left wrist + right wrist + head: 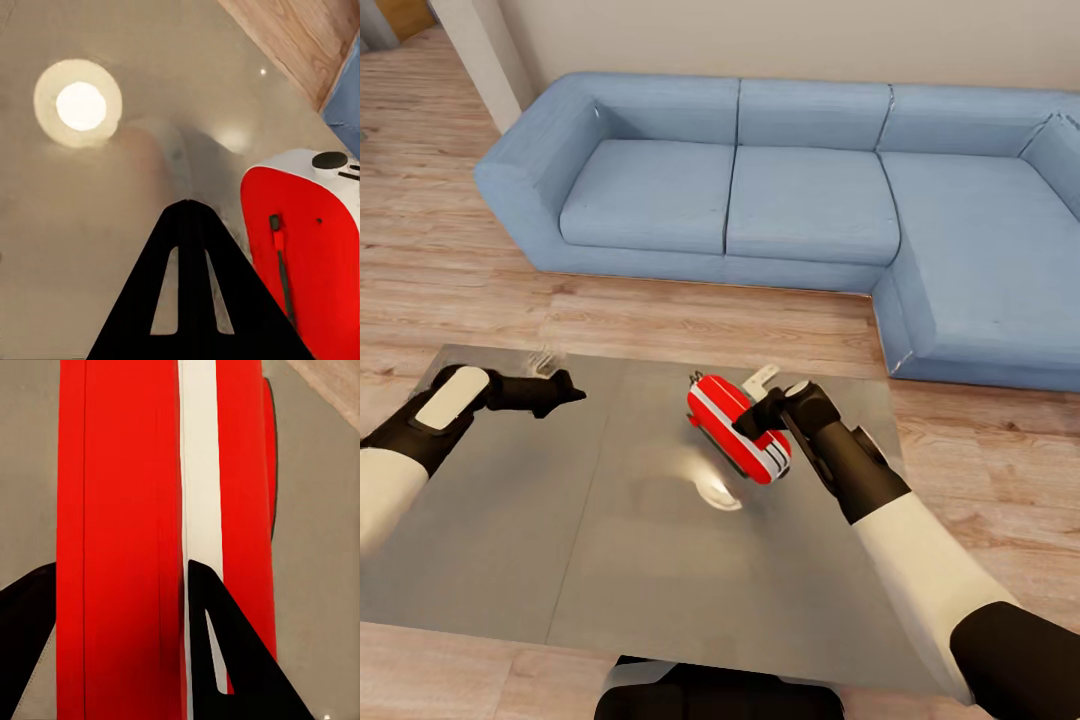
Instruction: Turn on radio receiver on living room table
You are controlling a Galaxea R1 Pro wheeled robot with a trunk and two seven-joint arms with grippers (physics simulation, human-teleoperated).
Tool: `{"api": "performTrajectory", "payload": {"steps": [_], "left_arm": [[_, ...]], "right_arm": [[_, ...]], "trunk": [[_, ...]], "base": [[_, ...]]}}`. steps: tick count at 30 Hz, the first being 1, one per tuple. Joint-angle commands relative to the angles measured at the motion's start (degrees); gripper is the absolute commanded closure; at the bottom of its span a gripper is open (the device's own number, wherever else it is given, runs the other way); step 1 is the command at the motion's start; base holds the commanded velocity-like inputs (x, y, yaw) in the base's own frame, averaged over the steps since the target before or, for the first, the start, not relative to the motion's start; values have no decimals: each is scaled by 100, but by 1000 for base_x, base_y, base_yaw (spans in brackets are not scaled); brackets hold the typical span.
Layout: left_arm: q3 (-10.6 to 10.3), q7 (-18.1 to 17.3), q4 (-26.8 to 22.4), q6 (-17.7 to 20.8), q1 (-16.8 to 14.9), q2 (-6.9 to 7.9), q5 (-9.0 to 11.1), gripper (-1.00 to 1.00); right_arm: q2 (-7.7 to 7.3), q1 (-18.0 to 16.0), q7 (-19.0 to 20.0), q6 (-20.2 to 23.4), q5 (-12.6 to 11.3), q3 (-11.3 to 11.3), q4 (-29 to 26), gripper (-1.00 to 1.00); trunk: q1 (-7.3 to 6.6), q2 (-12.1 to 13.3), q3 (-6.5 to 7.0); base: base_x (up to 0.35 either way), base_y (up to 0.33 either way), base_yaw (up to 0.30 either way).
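One red radio receiver (738, 428) with white stripes, right gripper (758, 417) straddling it, left gripper (565, 388) closed

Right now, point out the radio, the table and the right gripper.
radio (725, 408): head view, red top side.
table (560, 520): head view, bare grey top.
right gripper (752, 420): head view, fingertips at the radio.

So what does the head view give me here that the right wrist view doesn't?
Head view alone: the blue sofa, the left gripper over the table away from the radio, and the radio's whole shape. Right wrist view alone: a close look at the radio's white stripe between the fingers. Both share the red radio, the grey table and the right gripper at the radio.
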Motion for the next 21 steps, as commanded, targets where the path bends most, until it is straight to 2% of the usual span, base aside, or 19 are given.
{"api": "performTrajectory", "payload": {"steps": [1,2,5,9,13,21], "left_arm": [[-62,-113,55,-29,-1,-19,-63,100],[-180,-351,148,-76,-1,-51,-212,100],[-283,-559,225,-115,-1,-78,-348,100],[-302,-605,242,-124,-1,-84,-377,100],[-299,-620,245,-126,-2,-79,-381,100],[-296,-623,252,-126,0,-77,-377,100]], "right_arm": [[2,0,-2,-6,-9,0,8,100],[8,1,-7,-30,-13,0,34,100],[24,2,-13,-172,-16,0,223,100],[48,2,-22,-603,-17,-7,638,100],[53,1,-24,-787,-19,-12,773,100],[31,2,-29,-1053,-301,-18,799,100]], "trunk": [[-1,-1,1],[-1,-1,1],[-1,-1,1],[-1,-1,1],[-1,-1,1],[-1,-1,1]], "base": [[0,0,0],[0,0,0],[0,0,0],[0,0,0],[0,0,0],[0,0,0]]}}
